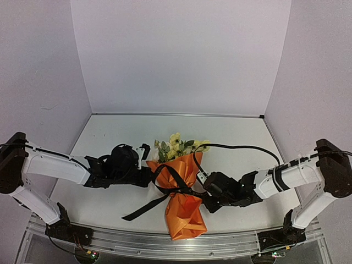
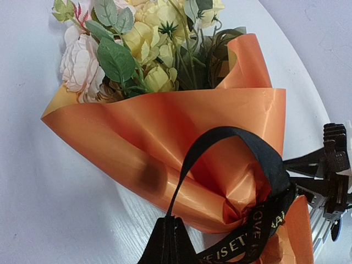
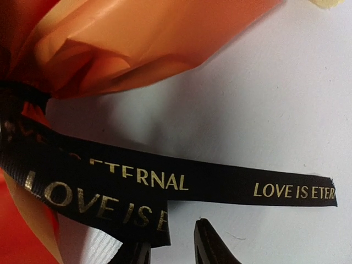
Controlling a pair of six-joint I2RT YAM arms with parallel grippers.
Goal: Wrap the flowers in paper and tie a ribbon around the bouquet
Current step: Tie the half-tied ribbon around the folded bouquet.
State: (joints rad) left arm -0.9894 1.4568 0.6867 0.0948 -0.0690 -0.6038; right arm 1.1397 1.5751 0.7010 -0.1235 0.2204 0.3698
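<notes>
Orange paper (image 1: 186, 217) cone of bouquet (image 1: 188, 165) flat on white table (image 1: 110, 143), centre, btwn both arms; flowers (image 1: 177, 144) poking out wide end twd back wall (image 1: 176, 55). Black ribbon (image 1: 142, 209) knotted round waist: one loop arching up over paper, one tail trailing off near-left, gold "LOVE IS ETERNAL" lettering. Black cable (image 1: 242, 147) curving from R arm to beside blossoms. L gripper (image 2: 168, 242) at bouquet's left flank, clenched tight on loop strand of ribbon. R gripper (image 3: 170, 250) at right flank by knot, jaws part-way apart w/ table showing btwn; short ribbon end just over one fingertip, contact unclear.
</notes>
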